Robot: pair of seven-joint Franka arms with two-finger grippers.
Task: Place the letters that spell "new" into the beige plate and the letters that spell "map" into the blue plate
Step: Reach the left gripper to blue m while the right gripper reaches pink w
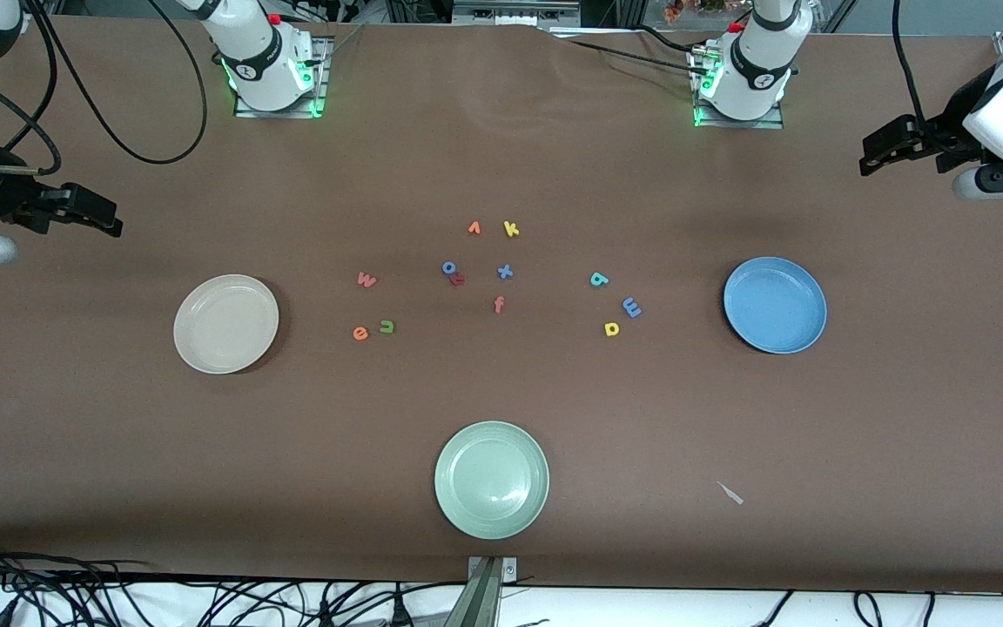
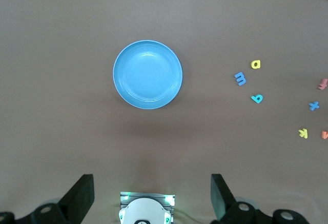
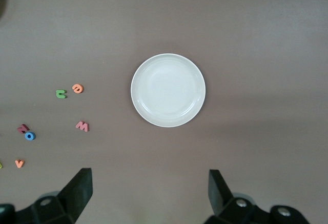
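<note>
Both end effectors wide open, empty, aloft at tabletop's ends: left end effector (image 1: 869, 163) past blue plate (image 1: 775, 305), right end effector (image 1: 110, 219) near beige plate (image 1: 225, 323). Plates empty. m (image 1: 631, 306), a (image 1: 611, 328), p (image 1: 599, 279) lie toward left arm; n (image 1: 387, 326), e (image 1: 360, 333), w (image 1: 366, 279) toward right arm.

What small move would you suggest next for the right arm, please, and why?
Probably lower the open right gripper toward the salmon-red w. All three plates hold nothing, the right arm waits at the table's end, and the w lies apart from other letters beside the beige plate.
</note>
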